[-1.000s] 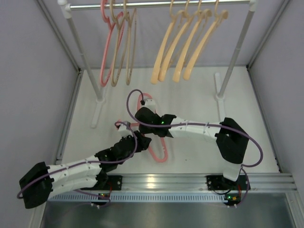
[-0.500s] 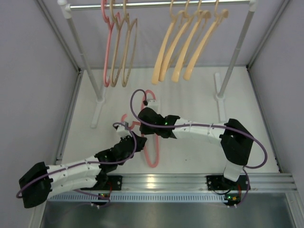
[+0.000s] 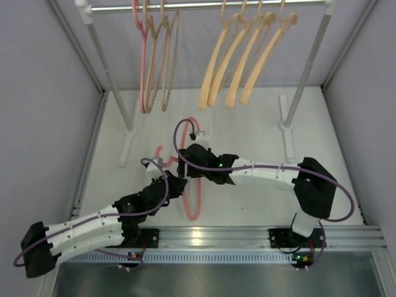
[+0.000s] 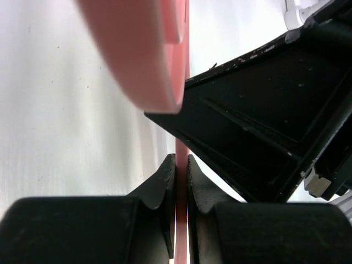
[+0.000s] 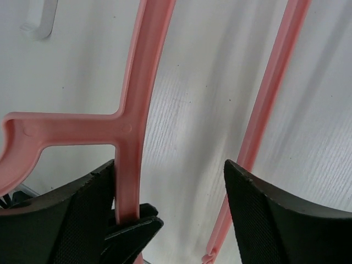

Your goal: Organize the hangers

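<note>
**Pink hanger above the table, pinched by one arm and loose between the other's fingers**

Pink, thin and plastic, the loose clothes hanger (image 5: 133,77) is held up above the white table (image 3: 260,124), between the two arms and in front of the rack. The left gripper (image 4: 180,165) is clenched on it: in the left wrist view both black fingers press a narrow pink edge between them. The right gripper (image 5: 170,165) is released, its fingers standing wide apart. One bar of the hanger runs against the finger on the left of its wrist view, and the other bar passes close by the opposite finger.

At the back, seven more hangers hang by their hooks from the grey metal rail (image 3: 204,6). At the left end are one pink hanger (image 3: 143,68) and two beige-tan hangers (image 3: 166,74). Four pale peach-orange hangers (image 3: 247,68) hang towards the right.
</note>
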